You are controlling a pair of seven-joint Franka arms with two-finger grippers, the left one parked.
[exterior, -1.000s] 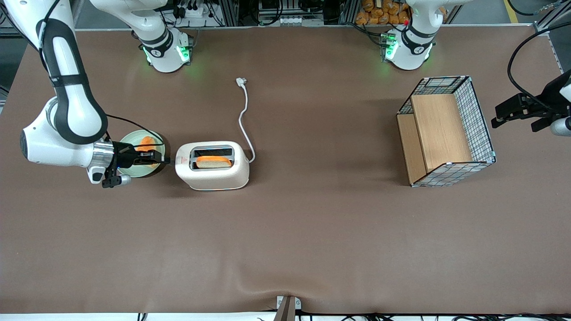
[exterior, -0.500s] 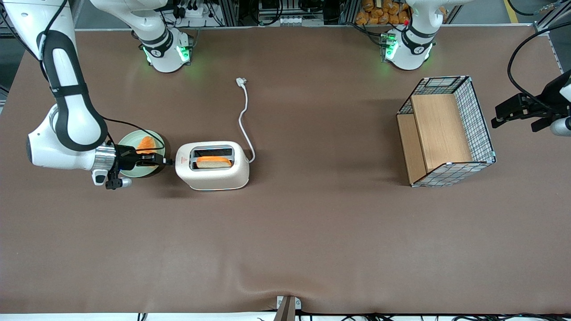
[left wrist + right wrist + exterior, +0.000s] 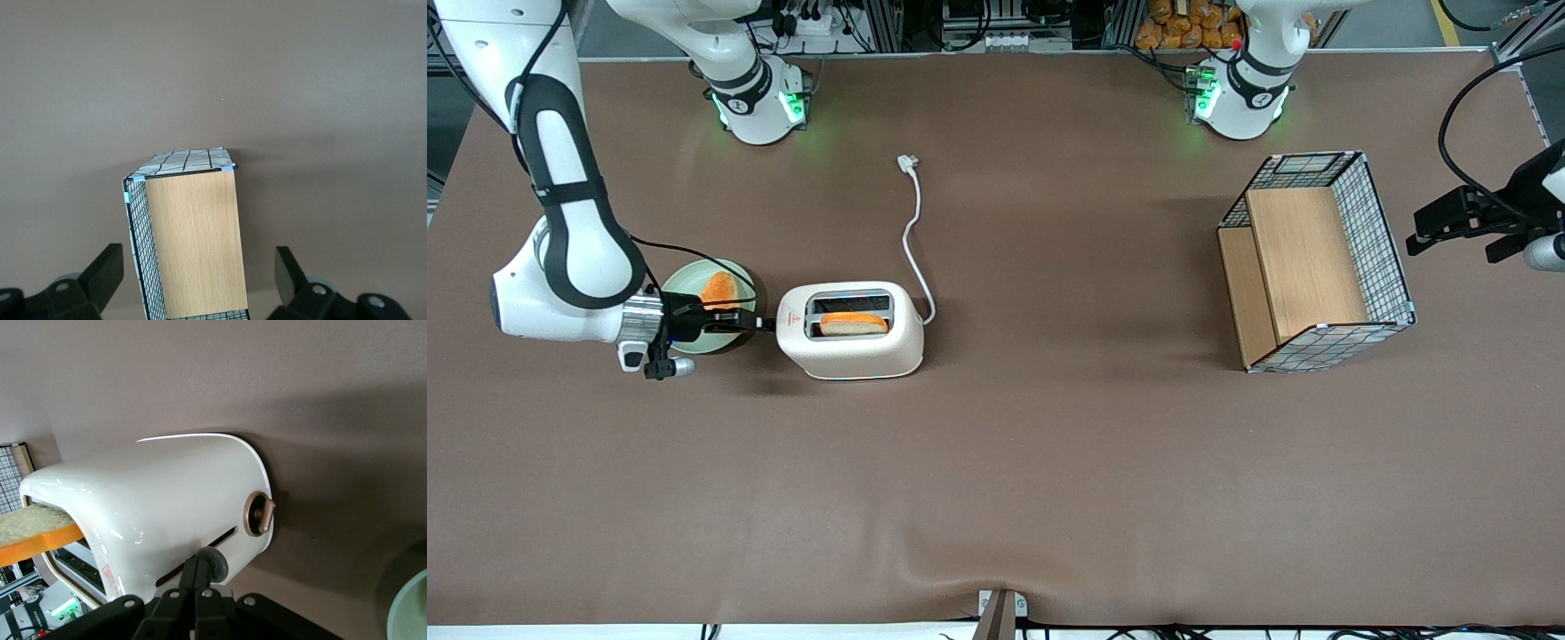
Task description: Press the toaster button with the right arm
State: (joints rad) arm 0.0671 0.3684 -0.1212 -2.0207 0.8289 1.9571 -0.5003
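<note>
End effector moved lower, touching toaster button, toaster lengthwise toward it

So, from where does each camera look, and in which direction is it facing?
Front view: high above the table, looking down on the toaster and the gripper at its narrow end.
Left wrist view: looks down on the wire basket.
Right wrist view: looks along shut fingers touching the toaster button.
Shared: toaster, toast, basket.

No lettering reads clearly anywhere; the toaster carries only a small red triangular mark on top.
</note>
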